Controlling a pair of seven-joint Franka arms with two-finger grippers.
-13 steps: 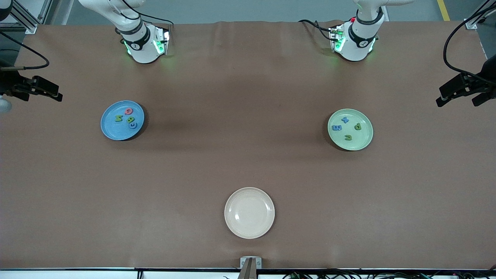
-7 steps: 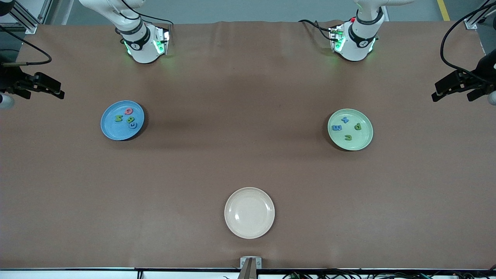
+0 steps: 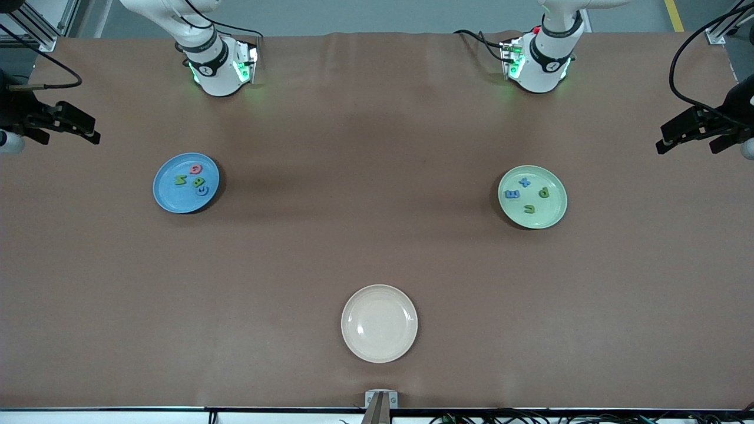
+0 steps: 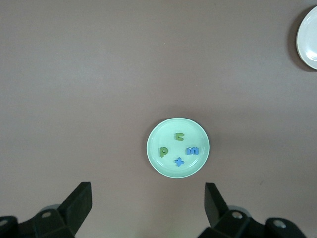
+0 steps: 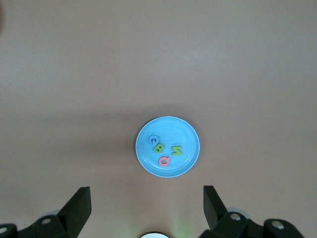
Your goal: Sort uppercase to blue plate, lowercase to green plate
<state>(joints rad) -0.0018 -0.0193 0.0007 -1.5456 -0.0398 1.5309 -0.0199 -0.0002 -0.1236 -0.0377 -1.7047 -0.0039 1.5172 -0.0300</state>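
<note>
uppercase letters (image 3: 192,177) all lie in the blue plate (image 3: 168,197), which sits toward the right arm's end of the table: a red round one (image 3: 195,169) farthest from the front camera, a green zigzag (image 3: 180,180), a green b (image 3: 198,182) and a blue round one (image 3: 203,190) nearest that camera. the right gripper (image 3: 75,125) is up in the air over the table edge at that same end, its two fingers spread wide with nothing between them; in the right wrist view the fingers (image 5: 79,203) frame the blue plate from well above. a cream plate (image 3: 379,323) rests alone near the front camera, midway between the two arms' ends, with nothing in it. lowercase letters (image 3: 526,193) all lie in the green plate (image 3: 551,215) toward the left arm's end of the table: a blue cross (image 3: 525,182), a blue m (image 3: 512,194), a green p shape (image 3: 544,192) and a green arch (image 3: 529,208). the left gripper (image 3: 692,129) hangs over the table edge at that end, its fingers (image 4: 81,198) also spread wide and holding nothing, with the green plate well below between them in the left wrist view
</note>
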